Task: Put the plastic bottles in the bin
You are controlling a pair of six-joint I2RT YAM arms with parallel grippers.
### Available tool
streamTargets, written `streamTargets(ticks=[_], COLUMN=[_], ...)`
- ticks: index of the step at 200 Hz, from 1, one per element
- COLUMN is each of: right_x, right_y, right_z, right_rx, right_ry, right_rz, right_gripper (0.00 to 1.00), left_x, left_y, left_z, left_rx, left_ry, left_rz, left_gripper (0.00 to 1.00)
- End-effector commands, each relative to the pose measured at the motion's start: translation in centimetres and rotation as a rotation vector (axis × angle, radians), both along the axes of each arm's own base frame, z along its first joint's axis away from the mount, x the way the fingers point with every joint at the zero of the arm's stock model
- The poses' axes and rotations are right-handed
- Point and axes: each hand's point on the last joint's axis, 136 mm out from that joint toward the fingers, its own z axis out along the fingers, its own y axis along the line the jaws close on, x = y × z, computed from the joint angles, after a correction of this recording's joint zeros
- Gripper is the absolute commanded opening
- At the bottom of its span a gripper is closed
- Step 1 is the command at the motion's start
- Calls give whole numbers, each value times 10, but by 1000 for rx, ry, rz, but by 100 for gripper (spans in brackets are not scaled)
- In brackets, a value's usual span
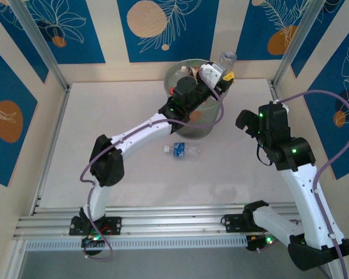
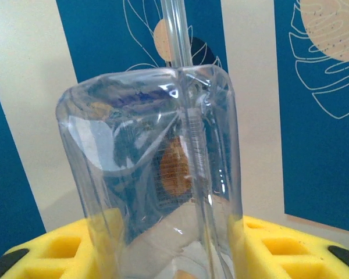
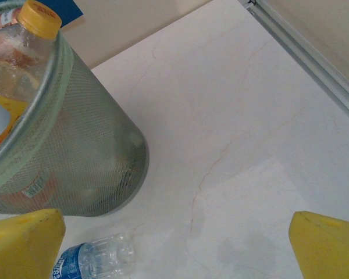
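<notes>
Bottle [image 2: 157, 174] sits clamped in left gripper [image 1: 225, 74], high beside the bin [image 1: 172, 75].

White-black arms [image 1: 145, 129], yellow fingers [image 3: 326, 241]

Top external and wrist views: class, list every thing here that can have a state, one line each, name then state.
left hand: shut on the clear bottle, up by the bin.
clear bottle: dented, gripped, off the table.
right hand: open, empty.
bin: upright, bottles inside.
yellow-capped bottle: in the bin, cap on.
blue-label bottle: on its side on the table, outside the bin.
</notes>
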Motion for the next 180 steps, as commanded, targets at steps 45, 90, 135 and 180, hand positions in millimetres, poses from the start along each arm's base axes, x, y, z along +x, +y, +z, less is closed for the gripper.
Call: streamTargets(ticks=[45,90,135,180], right_x=[1,0,-2,-1], right_y=[7,7,7,10], right_z=[-5,-4,-3,-3], right_rx=[42,46,46,60], right_ry=[-4,-11,-17,-27], right_rz=[28,28,34,41], right_gripper=[99,99,99,99], left_x=[10,17,23,21], left_y=[1,-1,9,15], left_z=[13,-5,-20,-41], left_rx=[-12,-17,-38,-23], left_ry=[-120,-85,-48,7], left_rz=[93,113,163,165], left_gripper=[45,45,44,44])
